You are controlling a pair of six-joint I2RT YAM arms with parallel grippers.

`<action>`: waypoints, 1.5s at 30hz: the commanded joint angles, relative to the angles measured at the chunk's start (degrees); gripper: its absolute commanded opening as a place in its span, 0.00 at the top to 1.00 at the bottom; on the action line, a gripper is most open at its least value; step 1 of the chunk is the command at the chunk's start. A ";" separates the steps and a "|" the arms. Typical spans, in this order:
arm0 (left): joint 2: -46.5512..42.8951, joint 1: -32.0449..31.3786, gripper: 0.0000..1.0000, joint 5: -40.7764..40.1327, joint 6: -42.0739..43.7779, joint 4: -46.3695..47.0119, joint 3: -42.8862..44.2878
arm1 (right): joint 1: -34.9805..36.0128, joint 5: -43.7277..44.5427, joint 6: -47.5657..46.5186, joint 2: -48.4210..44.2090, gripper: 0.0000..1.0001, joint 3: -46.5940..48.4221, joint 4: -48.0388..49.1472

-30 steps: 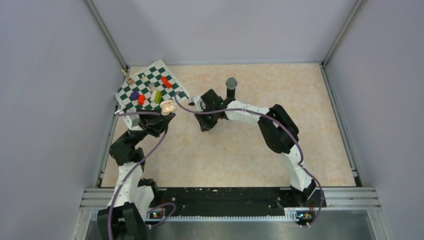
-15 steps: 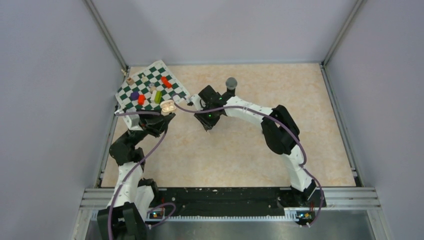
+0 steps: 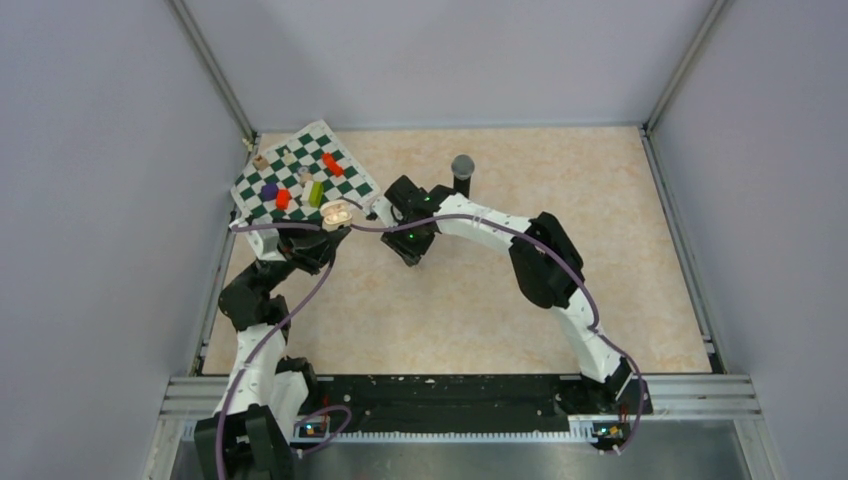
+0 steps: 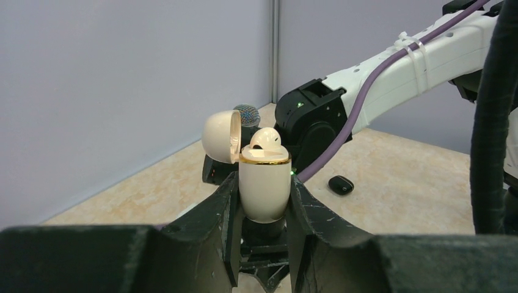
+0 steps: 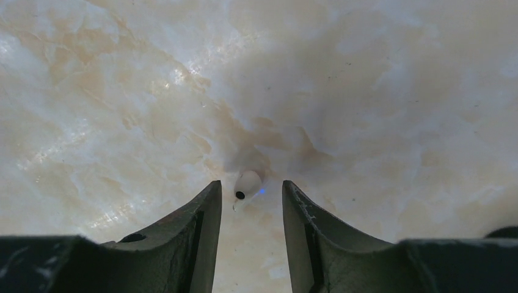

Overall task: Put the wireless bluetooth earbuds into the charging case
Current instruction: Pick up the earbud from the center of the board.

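Note:
My left gripper point(image 4: 262, 210) is shut on the body of a white charging case point(image 4: 263, 192) and holds it upright, its lid point(image 4: 219, 136) swung open. One whitish earbud point(image 4: 267, 139) sits in the top of the case. In the top view the case point(image 3: 337, 211) is by the checkered board's near corner. My right gripper point(image 5: 249, 188) points down at the table with its jaws open. A second whitish earbud point(image 5: 248, 182) lies on the tabletop between the fingertips, closer to the left finger point(image 5: 204, 213). In the top view the right gripper point(image 3: 411, 255) is just right of the case.
A black microphone point(image 3: 462, 170) stands upright behind the right wrist. A checkered board point(image 3: 349, 181) with several coloured pieces lies at the back left. A small black rounded object point(image 4: 341, 184) lies on the marbled table beyond the case.
The right jaws have widened, and the right wrist has shifted a little left toward the case. The left arm and the case have not moved.

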 commanded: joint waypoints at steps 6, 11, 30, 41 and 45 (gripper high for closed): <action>-0.23 0.12 1.00 0.07 -0.67 2.42 0.46 | 1.81 3.35 -1.73 4.35 0.62 6.60 -4.93; -0.09 0.12 1.00 0.13 -0.58 2.64 0.46 | 2.32 3.46 -2.65 5.76 0.67 8.36 -6.30; 0.13 0.15 1.00 0.50 -1.05 3.13 0.37 | 4.29 5.15 -5.92 7.66 0.68 11.08 -11.24; 0.19 0.13 1.00 0.53 -1.10 3.04 0.37 | 4.98 7.57 -8.34 8.83 0.66 12.17 -10.04; 0.31 0.18 1.00 0.61 -1.14 3.04 0.37 | 5.37 8.56 -10.92 8.78 0.63 12.03 -10.13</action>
